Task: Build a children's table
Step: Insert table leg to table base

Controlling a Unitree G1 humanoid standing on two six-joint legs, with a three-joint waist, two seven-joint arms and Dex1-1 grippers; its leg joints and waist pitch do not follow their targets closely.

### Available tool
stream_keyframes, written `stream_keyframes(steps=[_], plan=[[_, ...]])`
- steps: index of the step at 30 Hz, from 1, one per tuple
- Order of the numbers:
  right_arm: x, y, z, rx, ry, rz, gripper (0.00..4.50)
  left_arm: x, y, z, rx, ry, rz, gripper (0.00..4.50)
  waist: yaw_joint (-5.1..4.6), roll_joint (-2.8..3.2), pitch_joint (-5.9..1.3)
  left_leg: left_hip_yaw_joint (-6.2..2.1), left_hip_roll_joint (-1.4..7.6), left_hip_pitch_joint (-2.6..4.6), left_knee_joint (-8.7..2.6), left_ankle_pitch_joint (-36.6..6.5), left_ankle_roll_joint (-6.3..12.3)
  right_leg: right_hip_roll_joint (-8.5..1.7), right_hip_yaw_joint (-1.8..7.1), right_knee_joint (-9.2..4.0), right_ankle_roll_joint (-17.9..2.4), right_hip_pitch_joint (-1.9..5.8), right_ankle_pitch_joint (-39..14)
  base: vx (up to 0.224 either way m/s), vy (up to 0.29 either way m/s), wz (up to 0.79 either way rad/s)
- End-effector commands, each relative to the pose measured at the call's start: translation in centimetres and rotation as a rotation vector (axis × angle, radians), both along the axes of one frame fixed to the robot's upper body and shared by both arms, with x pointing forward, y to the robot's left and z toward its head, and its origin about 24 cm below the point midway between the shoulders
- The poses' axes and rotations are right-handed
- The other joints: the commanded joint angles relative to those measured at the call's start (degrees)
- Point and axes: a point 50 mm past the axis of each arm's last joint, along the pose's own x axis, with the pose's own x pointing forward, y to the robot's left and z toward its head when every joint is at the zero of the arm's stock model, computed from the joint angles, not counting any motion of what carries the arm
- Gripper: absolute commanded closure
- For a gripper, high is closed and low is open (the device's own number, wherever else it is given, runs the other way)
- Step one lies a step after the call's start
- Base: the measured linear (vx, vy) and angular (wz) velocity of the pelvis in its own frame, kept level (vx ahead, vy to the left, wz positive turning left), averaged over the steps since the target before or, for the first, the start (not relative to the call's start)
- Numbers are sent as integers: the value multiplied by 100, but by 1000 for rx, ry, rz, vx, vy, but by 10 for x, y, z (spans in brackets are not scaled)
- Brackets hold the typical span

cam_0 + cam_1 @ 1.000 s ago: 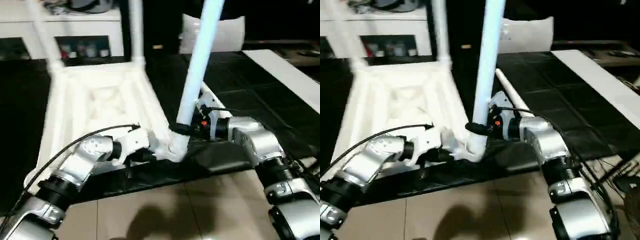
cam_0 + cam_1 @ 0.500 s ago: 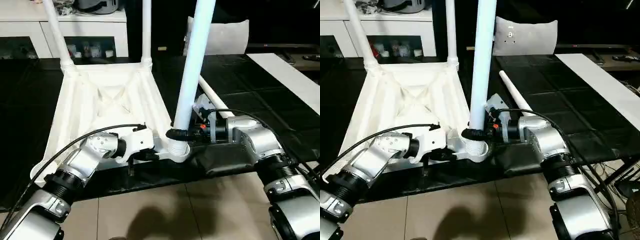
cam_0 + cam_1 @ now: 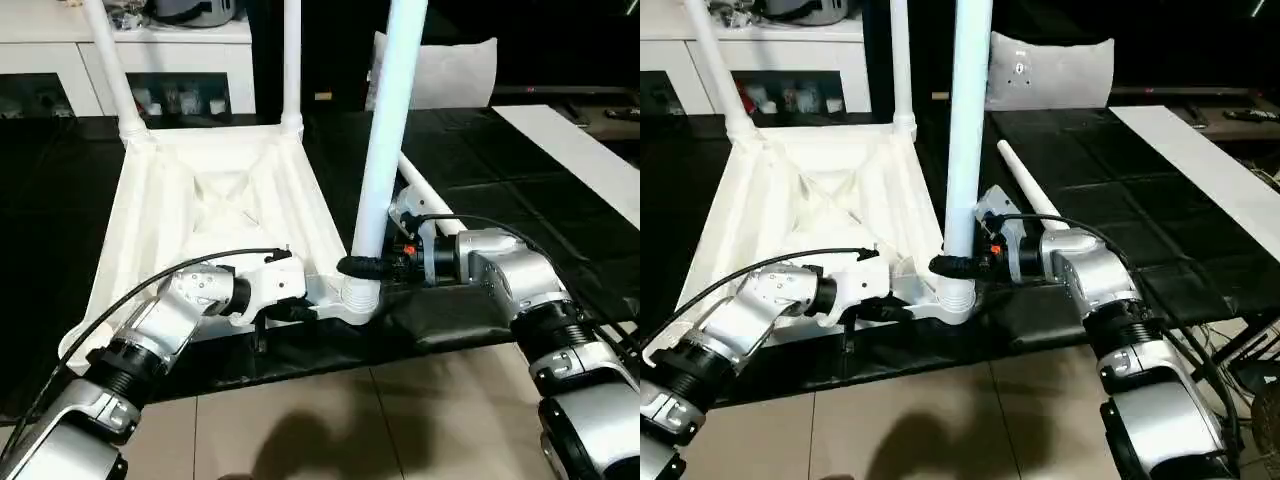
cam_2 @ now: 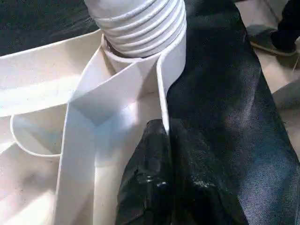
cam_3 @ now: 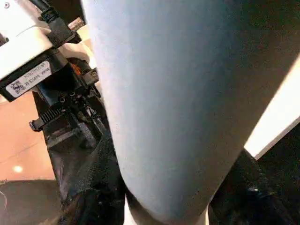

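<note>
Leg (image 3: 385, 150) upright in corner socket (image 3: 357, 297) — right end effector (image 3: 362, 266) gripping.

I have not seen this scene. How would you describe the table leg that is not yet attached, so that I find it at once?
Start from the upside-down white plastic table top on the black sheet covering the work table, with three white legs standing up from its corners. Just past the right gripper, which is closed around the nearest upright leg, one more long tapered white leg lies flat on the sheet. It alone lies down.
</note>
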Motion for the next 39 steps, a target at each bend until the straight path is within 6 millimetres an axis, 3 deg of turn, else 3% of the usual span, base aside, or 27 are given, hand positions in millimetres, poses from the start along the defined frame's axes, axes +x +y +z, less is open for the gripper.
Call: stream_keyframes(steps=[1, 9, 11, 13, 14, 15, 20, 23, 24, 25, 29, 36, 39], plan=[[0, -2, -4, -24, 21, -2, 263, -4, -2, -9, 71, 28, -49, 450, -49, 25, -288, -28, 257, 16, -489, -1419, -49, -387, 351, -500, -1078, 203, -1547, 0, 0, 0], [2, -8, -13, 150, 116, -135, 263, -4, -5, -9, 43, 27, -30, 450, -54, 34, -289, -31, 266, 23, -497, -1473, -70, -398, 352, -504, -1139, 194, -1570, 0, 0, 0], [1, -14, -18, 218, 153, -190, 263, -4, -6, -9, 25, 28, -15, 450, -46, 81, -289, -28, 265, 30, -498, -1500, -87, -393, 355, -507, -1176, 195, -1485, 0, 0, 0], [-1, -16, -22, 239, 167, -207, 263, -4, -6, -10, 16, 29, -6, 450, -42, 76, -292, -31, 268, 26, -502, -1503, -84, -388, 348, -502, -1187, 205, -1410, 0, 0, 0], [-3, -18, -25, 250, 172, -223, 263, -4, -6, -10, 8, 29, 0, 450, -35, 111, -292, -34, 267, 29, -500, -1513, -89, -390, 350, -497, -1195, 203, -1394, 0, 0, 0], [-5, -20, -28, 258, 174, -234, 263, -4, -6, -10, 4, 29, 3, 450, -38, 88, -293, -28, 266, 24, -498, -1504, -81, -390, 349, -501, -1203, 203, -1360, 0, 0, 0], [-22, -25, -49, 265, 156, -254, 263, -3, -9, -10, -31, 26, 37, 450, -3, 155, -279, -38, 269, 47, -516, -1709, -102, -404, 348, -552, -1096, 186, -1664, 0, 0, 0], [-28, -27, -55, 219, 116, -273, 263, -3, -10, -10, -42, 23, 50, 450, -16, 134, -279, -43, 260, 27, -534, -1701, -69, -394, 342, -568, -1045, 204, -1696, 0, 0, 0], [-29, -29, -57, 178, 91, -279, 263, -3, -10, -10, -42, 24, 51, 450, -14, 195, -277, -53, 261, 35, -538, -1738, -74, -399, 343, -571, -1038, 192, -1777, 0, 0, 0], [-30, -30, -58, 153, 77, -283, 264, -4, -10, -11, -41, 24, 51, 450, -31, 164, -274, -45, 256, 34, -536, -1796, -84, -392, 339, -591, -1006, 186, -1854, 0, 0, 0], [-28, -35, -59, 13, -13, -279, 264, -5, -10, -12, -30, 22, 44, 450, -49, 191, -255, -63, 255, 49, -555, -2027, -124, -391, 335, -628, -919, 172, -2148, 0, 0, 0], [-28, -29, -57, -89, -36, -164, 264, -2, -8, -11, 1, 15, 24, 450, -97, 179, -255, -57, 267, 51, -579, -2066, -63, -383, 340, -641, -953, 169, -2030, 0, 0, 0], [-29, -23, -60, -154, -23, -76, 264, 2, -5, -8, 26, 7, 11, 450, -123, 193, -223, -54, 255, 57, -585, -2217, -72, -378, 337, -671, -889, 145, -2323, 0, 0, 0]])
